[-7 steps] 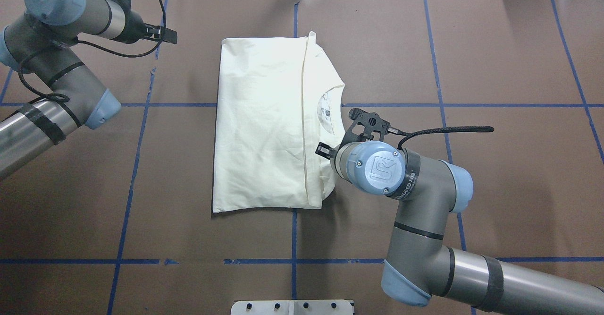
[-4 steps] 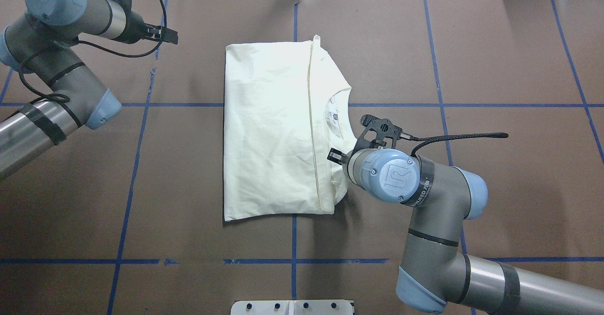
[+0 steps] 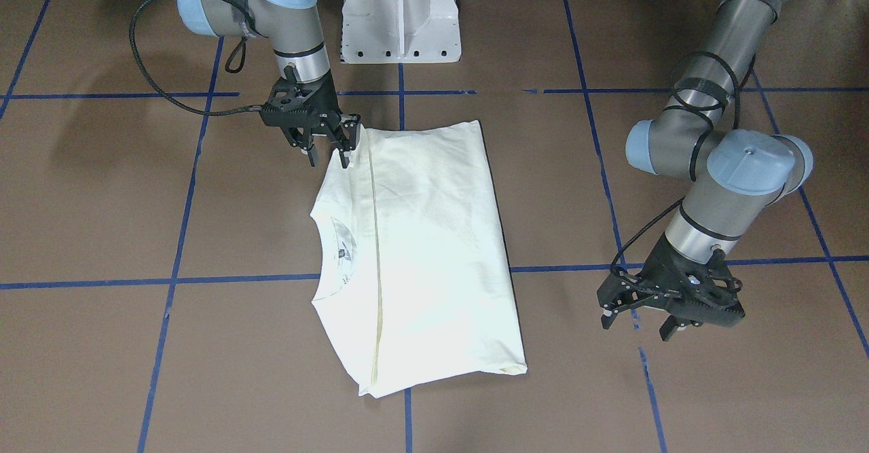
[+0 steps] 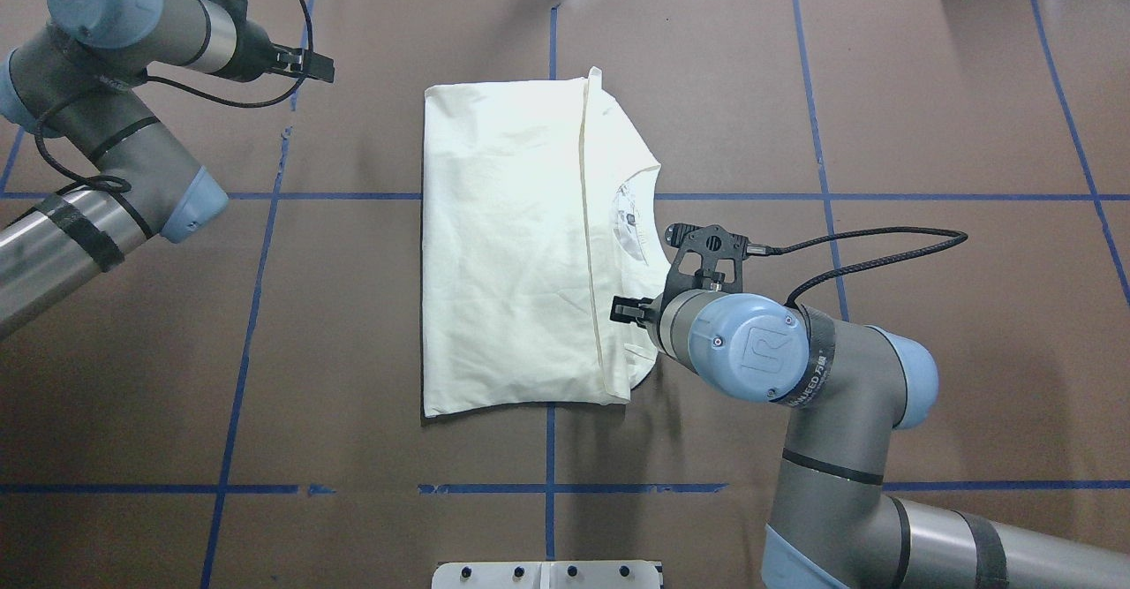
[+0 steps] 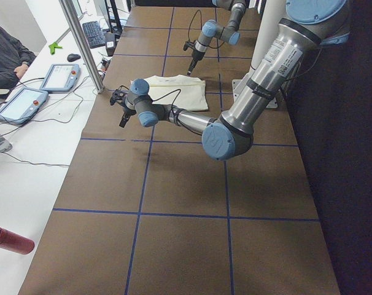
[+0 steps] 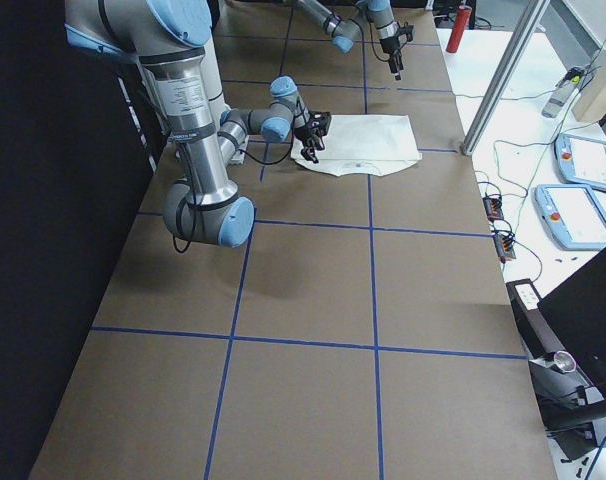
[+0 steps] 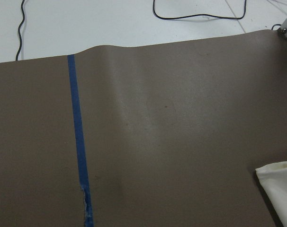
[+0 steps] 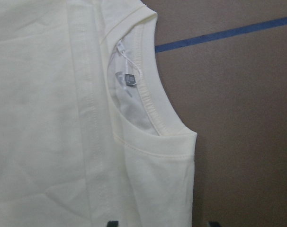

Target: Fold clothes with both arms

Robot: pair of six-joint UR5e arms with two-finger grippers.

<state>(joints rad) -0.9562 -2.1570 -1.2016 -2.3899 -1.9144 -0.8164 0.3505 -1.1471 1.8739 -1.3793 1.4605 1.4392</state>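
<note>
T-shirt [image 4: 508,245], cream: folded to a flat oblong, plain side up, lightly creased. One stitched edge runs its full length beside the ribbed neckline [image 8: 155,109], with a small label [image 8: 127,78] inside. It lies at the middle of the table [image 4: 927,112], neckline toward the robot's right end.

Right gripper [image 3: 329,161]: at the shirt's shoulder corner nearest the robot's edge, jaws apart, shoulder fabric released below the tips.

Left gripper [image 3: 637,327]: jaws apart, empty, toward the far edge at the robot's left, well apart from the shirt.

You're in a robotics lab: brown-covered table [image 4: 927,86] gridded with blue tape lines [image 4: 335,196], grey touchscreen teach pendants [image 6: 580,215] alongside.
</note>
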